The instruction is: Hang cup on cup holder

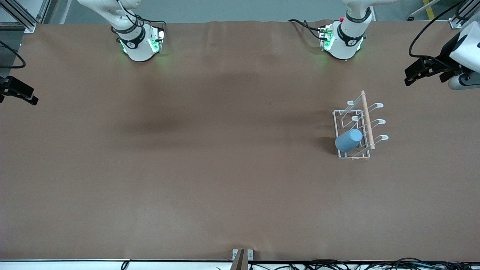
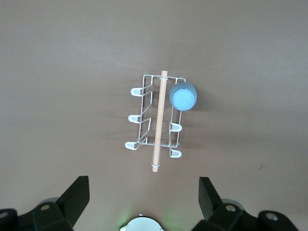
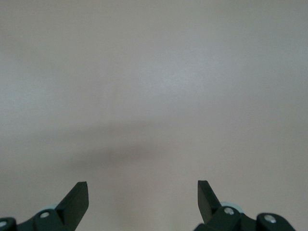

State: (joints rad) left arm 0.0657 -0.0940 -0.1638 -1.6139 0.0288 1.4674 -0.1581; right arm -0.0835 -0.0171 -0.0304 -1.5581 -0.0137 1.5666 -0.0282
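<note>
The light-blue cup [image 1: 348, 140] sits upside down and tilted on a prong of the white wire cup holder [image 1: 367, 120], at the rack's end nearest the front camera. Both show in the left wrist view, the cup [image 2: 183, 96] beside the holder's wooden rod [image 2: 158, 120]. My left gripper [image 1: 410, 77] is open and empty in the air over the table's edge at the left arm's end, apart from the holder; its jaws [image 2: 143, 185] stand wide. My right gripper [image 1: 30, 98] is open and empty over the table's edge at the right arm's end, seeing only bare table [image 3: 143, 190].
The brown table cover [image 1: 187, 150] spreads between the two arm bases [image 1: 138, 45] [image 1: 343, 41]. A small metal bracket [image 1: 242, 258] and cables lie along the table edge nearest the front camera.
</note>
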